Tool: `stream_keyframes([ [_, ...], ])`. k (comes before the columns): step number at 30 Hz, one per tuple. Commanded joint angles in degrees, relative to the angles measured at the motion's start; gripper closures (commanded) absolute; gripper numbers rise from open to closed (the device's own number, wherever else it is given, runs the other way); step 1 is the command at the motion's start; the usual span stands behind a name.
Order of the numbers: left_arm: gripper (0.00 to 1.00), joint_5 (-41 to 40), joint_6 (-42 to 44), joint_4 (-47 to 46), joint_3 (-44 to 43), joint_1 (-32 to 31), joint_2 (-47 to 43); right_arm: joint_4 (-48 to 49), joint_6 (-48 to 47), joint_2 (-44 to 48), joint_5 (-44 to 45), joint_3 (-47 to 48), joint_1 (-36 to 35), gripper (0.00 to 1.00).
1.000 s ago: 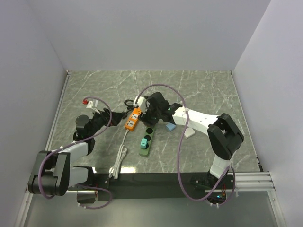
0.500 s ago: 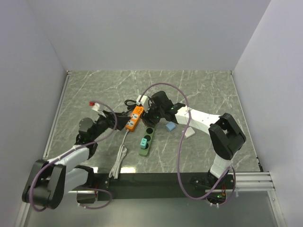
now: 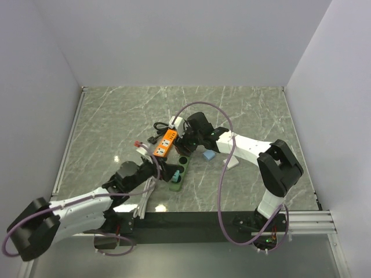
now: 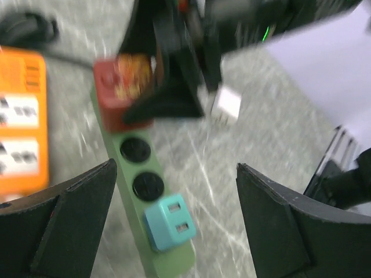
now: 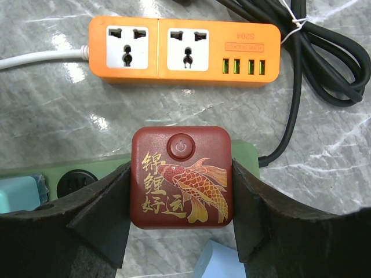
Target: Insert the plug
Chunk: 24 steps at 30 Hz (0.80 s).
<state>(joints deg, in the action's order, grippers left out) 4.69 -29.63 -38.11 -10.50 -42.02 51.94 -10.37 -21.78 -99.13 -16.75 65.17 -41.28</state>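
A dark red plug (image 5: 181,176) with a gold koi and a power button is clamped between the fingers of my right gripper (image 5: 181,191). It is held over the end of the green power strip (image 5: 244,154); whether its pins are in a socket is hidden. Seen from above, the right gripper (image 3: 186,145) covers the strip's far end. My left gripper (image 4: 175,168) hovers open over the green strip (image 4: 169,260), above a teal plug (image 4: 169,223) seated at its near end. Two black sockets lie between the teal plug and the red plug (image 4: 123,87).
An orange power strip (image 3: 164,144) lies just beyond the green one, its white cable (image 3: 148,191) coiled toward the near edge. A black cable (image 5: 313,52) loops at its far end. A light blue block (image 3: 208,156) and a white block (image 3: 232,163) sit right of the strips.
My left arm has swung from the left side of the table rightward to the green strip. The right gripper has barely shifted and keeps the red plug.
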Motion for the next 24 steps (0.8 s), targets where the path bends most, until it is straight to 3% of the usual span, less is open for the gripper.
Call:
stream_keyframes([
  [1,0.10,-13.8,0.4,3.4,-1.0,-6.9,4.6,-17.2,8.4,-2.8,-2.1,-5.3,-0.9,1.00],
  [4,0.10,-21.2,0.2,7.1,-3.8,-10.3,6.8,-17.0,8.6,-2.4,-2.1,-5.2,-0.8,1.00],
  [8,0.11,-25.1,1.1,12.0,-7.5,-11.9,9.0,-16.7,8.9,-1.9,-2.1,-5.3,-0.8,1.00],
  [22,0.26,-19.8,1.5,16.5,-10.4,-15.8,13.7,-16.4,10.4,-2.3,-0.6,-4.7,-0.7,1.00],
  [24,0.32,-20.8,1.6,18.6,-10.7,-16.2,13.1,-16.3,11.1,-2.6,0.1,-4.7,-0.6,1.00],
])
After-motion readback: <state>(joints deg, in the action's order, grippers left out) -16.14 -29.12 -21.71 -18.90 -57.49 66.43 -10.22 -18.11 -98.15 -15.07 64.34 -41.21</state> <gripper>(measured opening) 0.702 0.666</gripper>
